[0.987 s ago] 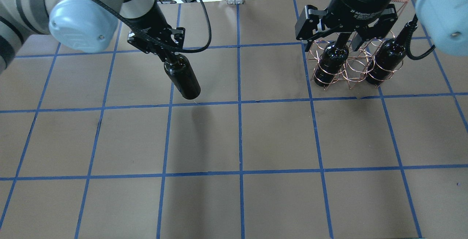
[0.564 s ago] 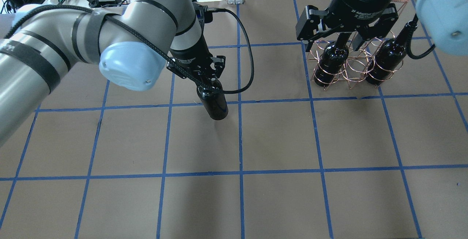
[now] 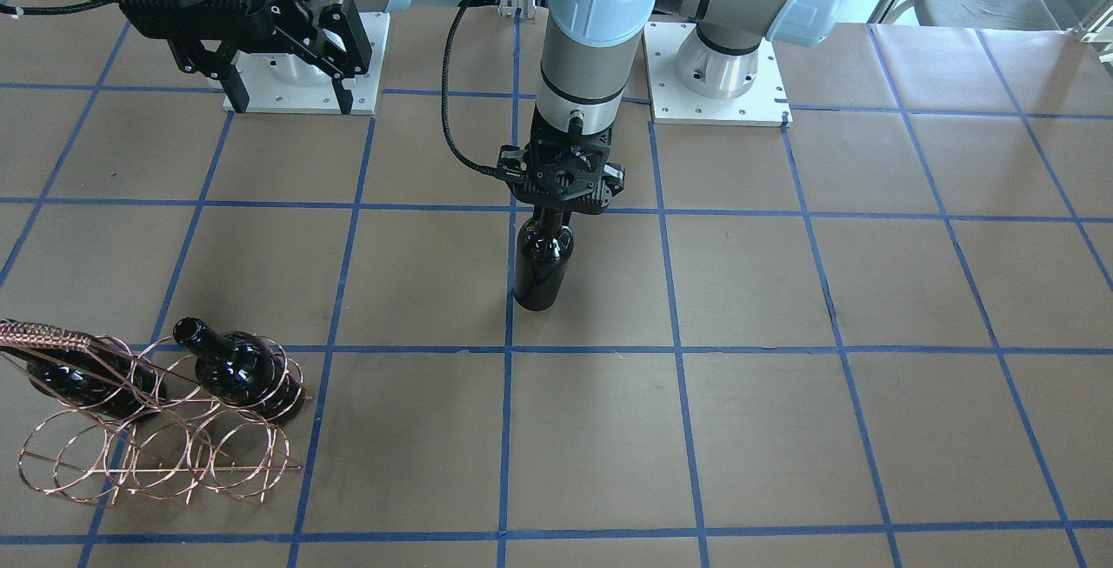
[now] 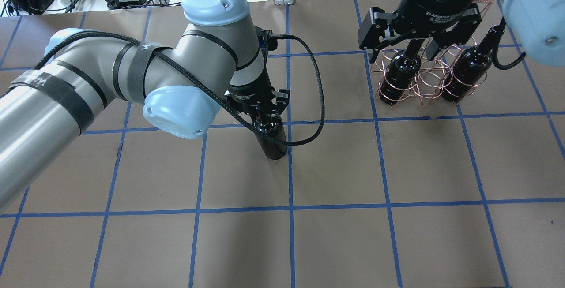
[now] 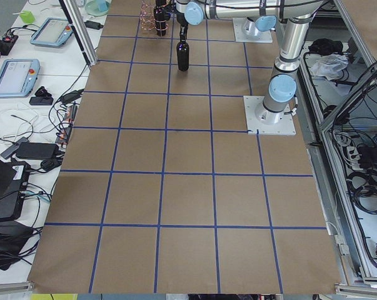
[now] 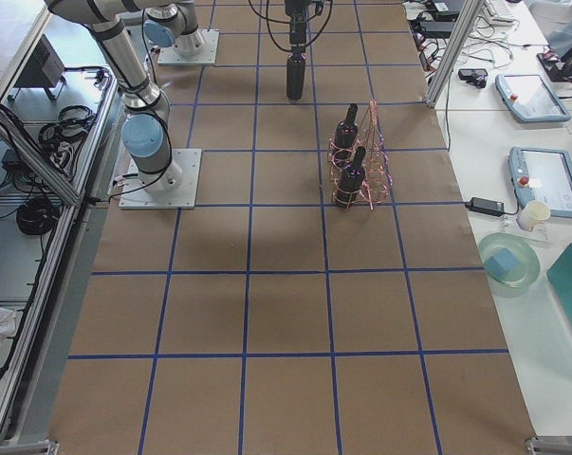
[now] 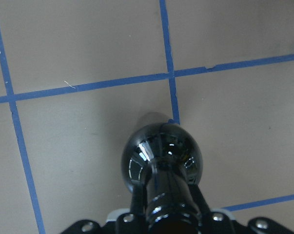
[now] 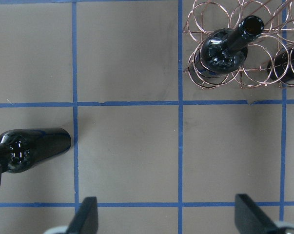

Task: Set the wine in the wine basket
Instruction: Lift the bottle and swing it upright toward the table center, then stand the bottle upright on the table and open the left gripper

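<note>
My left gripper [image 4: 261, 112] is shut on the neck of a nearly black wine bottle [image 4: 275, 145] and holds it upright near the table's middle. I cannot tell whether its base touches the paper. The bottle also shows in the front view [image 3: 541, 265] and the left wrist view [image 7: 161, 157]. The copper wire wine basket [image 4: 424, 81] stands at the far right with two dark bottles in it [image 4: 399, 74] [image 4: 470, 69]. My right gripper [image 4: 410, 45] hangs open and empty high up beside the basket. Its wrist view shows the basket [image 8: 220, 78] and the held bottle [image 8: 37, 145].
Brown paper with a blue tape grid [image 4: 290, 204] covers the table. A black cable [image 4: 317, 102] loops from my left wrist beside the bottle. The two arm base plates [image 3: 300, 85] [image 3: 717, 94] sit at the robot's edge. Side benches hold tablets [image 6: 527, 95].
My left arm has carried the bottle right and toward the table's middle, and the bottle has come from tilted to upright. The right arm, the basket and its two bottles have not moved.
</note>
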Action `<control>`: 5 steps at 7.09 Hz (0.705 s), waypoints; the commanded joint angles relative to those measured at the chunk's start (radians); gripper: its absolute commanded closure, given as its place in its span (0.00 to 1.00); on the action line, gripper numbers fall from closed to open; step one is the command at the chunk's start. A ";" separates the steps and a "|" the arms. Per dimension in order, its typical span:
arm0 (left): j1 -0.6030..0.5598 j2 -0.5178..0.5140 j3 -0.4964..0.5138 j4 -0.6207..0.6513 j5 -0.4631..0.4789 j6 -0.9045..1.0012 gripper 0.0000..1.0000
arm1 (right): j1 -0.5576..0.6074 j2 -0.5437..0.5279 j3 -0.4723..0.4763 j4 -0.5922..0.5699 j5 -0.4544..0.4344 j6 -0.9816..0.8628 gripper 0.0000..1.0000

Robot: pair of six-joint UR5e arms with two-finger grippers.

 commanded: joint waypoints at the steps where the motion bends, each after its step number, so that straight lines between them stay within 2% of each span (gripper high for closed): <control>1: -0.004 0.009 -0.008 -0.007 0.006 0.003 1.00 | 0.001 0.000 0.000 0.001 0.000 -0.001 0.00; 5: -0.005 0.016 -0.037 -0.010 0.002 0.001 1.00 | 0.001 0.000 0.000 0.003 0.000 -0.001 0.00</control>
